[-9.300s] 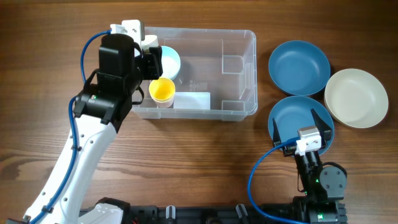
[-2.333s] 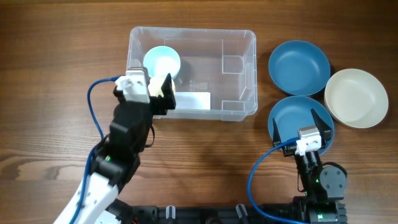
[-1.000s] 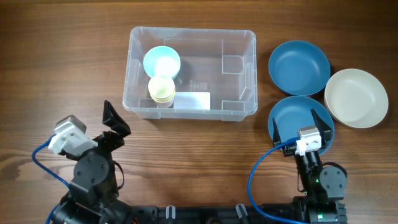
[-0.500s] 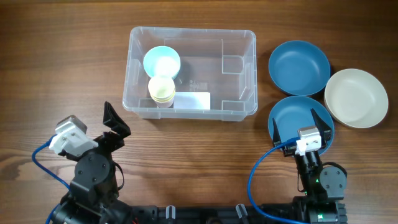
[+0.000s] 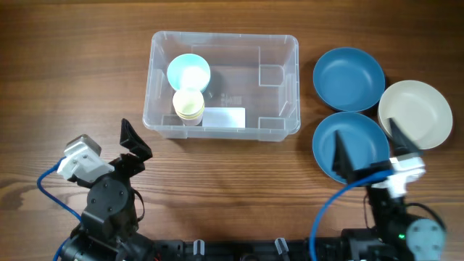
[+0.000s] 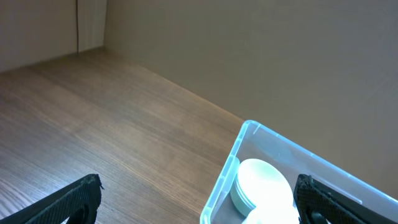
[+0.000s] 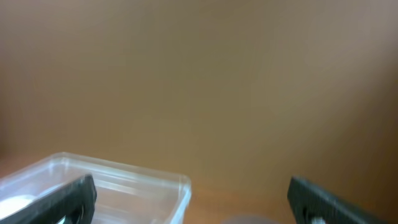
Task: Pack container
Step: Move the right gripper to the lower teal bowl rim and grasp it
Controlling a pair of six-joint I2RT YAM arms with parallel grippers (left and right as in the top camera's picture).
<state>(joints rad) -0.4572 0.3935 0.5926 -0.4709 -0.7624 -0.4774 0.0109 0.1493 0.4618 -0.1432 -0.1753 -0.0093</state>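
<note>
The container (image 5: 294, 87) is a clear rectangular bin at the upper middle of the table, with a white label (image 5: 225, 116) on its bottom. Inside, at its left end, sit a light blue bowl (image 5: 189, 72) and a yellow cup (image 5: 188, 104) with a cream cup on it. My left gripper (image 5: 135, 143) is open and empty, raised at the front left, well short of the bin. In the left wrist view (image 6: 199, 186) it faces the bin's left corner (image 6: 244, 134). My right gripper (image 5: 370, 148) is open and empty, above the near blue bowl (image 5: 355, 130).
A second blue bowl (image 5: 348, 78) and a cream bowl (image 5: 420, 109) lie right of the container. The right wrist view is blurred and shows the bin's right corner (image 7: 180, 183) between the open fingers (image 7: 191, 186). Wood tabletop all around.
My left arm let go of a cream cup on the yellow cup in the container and drew back to the front left. In the last half second my right arm shifted right and its fingers rose over the near blue bowl.
</note>
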